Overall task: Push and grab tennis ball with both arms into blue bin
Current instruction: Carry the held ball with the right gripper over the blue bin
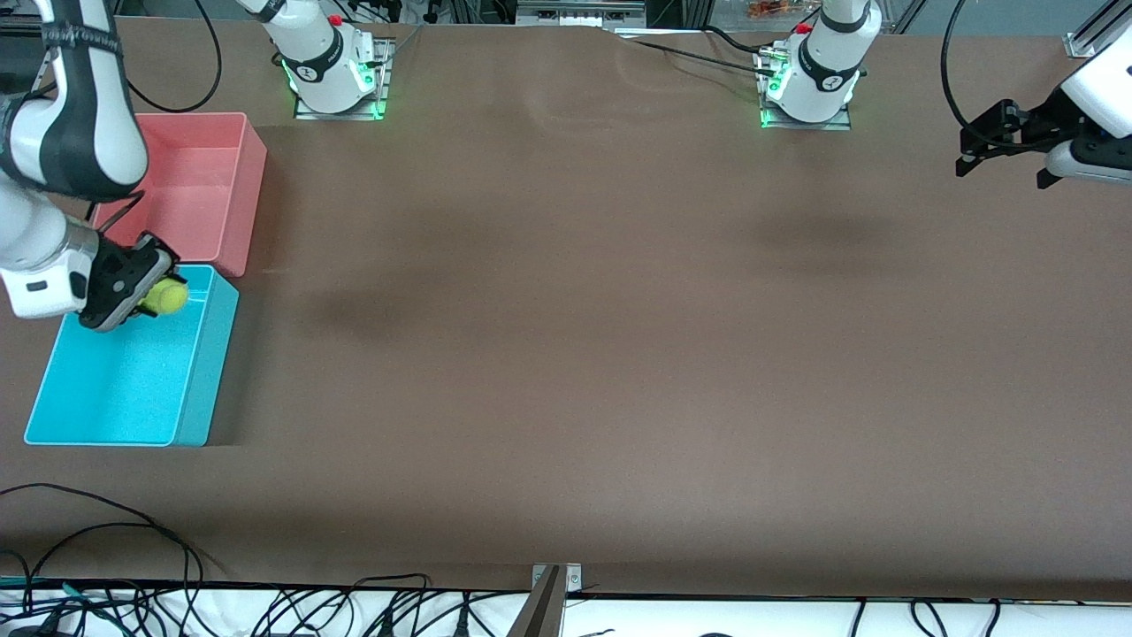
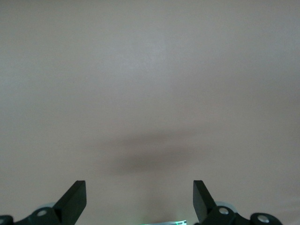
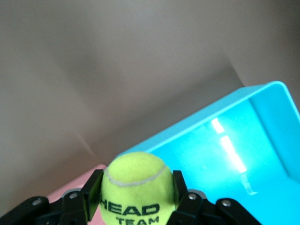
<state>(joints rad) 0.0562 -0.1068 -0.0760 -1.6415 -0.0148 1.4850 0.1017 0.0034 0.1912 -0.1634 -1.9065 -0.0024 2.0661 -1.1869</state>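
The yellow-green tennis ball [image 1: 165, 297] [image 3: 137, 187] with dark lettering is clamped between the black fingers of my right gripper [image 1: 157, 287] [image 3: 136, 187]. Ball and gripper hang over the blue bin [image 1: 62, 416] [image 3: 262, 140], above the end of it that adjoins the pink bin. The bin holds nothing else that I can see. My left gripper [image 1: 999, 155] [image 2: 139, 197] waits high above the table at the left arm's end, open, with only bare brown tabletop between its fingers.
A pink-red bin [image 1: 225, 177] stands beside the blue bin, farther from the front camera, and touches it. Both arm bases [image 1: 332, 66] [image 1: 809, 75] sit along the table's back edge. Cables [image 1: 106, 531] lie by the front edge.
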